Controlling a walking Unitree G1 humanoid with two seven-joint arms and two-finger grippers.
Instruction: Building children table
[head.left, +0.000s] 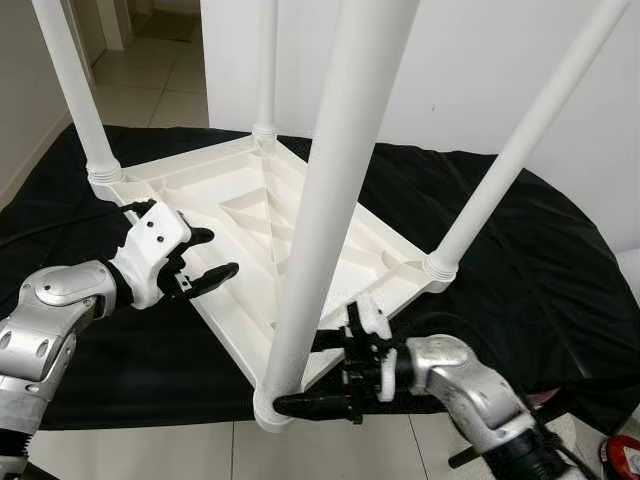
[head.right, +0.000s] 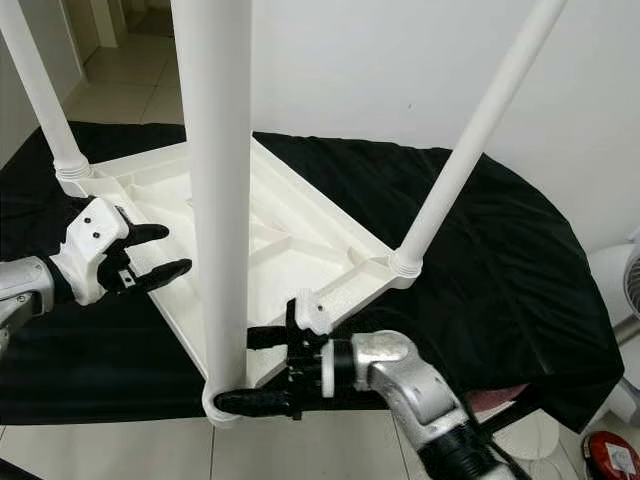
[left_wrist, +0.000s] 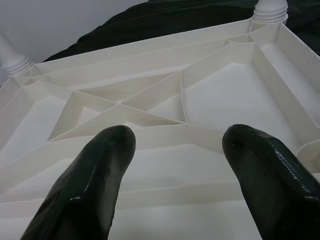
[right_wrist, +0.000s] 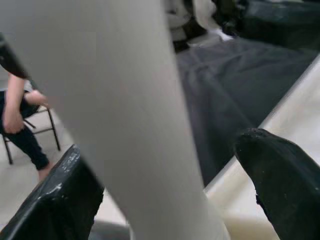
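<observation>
- Right gripper (head.left: 318, 372): fingers set on either side of the nearest leg (head.left: 330, 200) close to its base, spread about as wide as the leg; whether the pads press on it cannot be told.
- Left gripper (head.left: 205, 255): parted and holding nothing, its two black fingers (left_wrist: 95, 175) poised over the near-left edge of the inverted tabletop (head.left: 240, 210).
- Tabletop: lies upside down on a black cloth (head.left: 520, 250), its ribbed underside facing up, one corner projecting toward the robot past the cloth's edge.
- Legs: four white tubes stand up from threaded collars at the corners, the far-left leg (head.left: 75, 90), the far leg (head.left: 265, 65) and the right leg (head.left: 520, 145) all appearing seated.
- Step in hand, as judged: seating or tightening the nearest leg in its corner socket (head.left: 270, 405). Good practice is to hold the tube square to the socket, grip low where leverage is short, and brace the tabletop with the left gripper so that it does not turn on the cloth.
- Materials: smooth, slightly glossy moulded plastic, likely light and slippery under hard pads; diagonal ribs form triangular cells; the cloth is soft and creased.
- Background: a seated person (right_wrist: 20, 125) beyond the leg in the right wrist view.
</observation>
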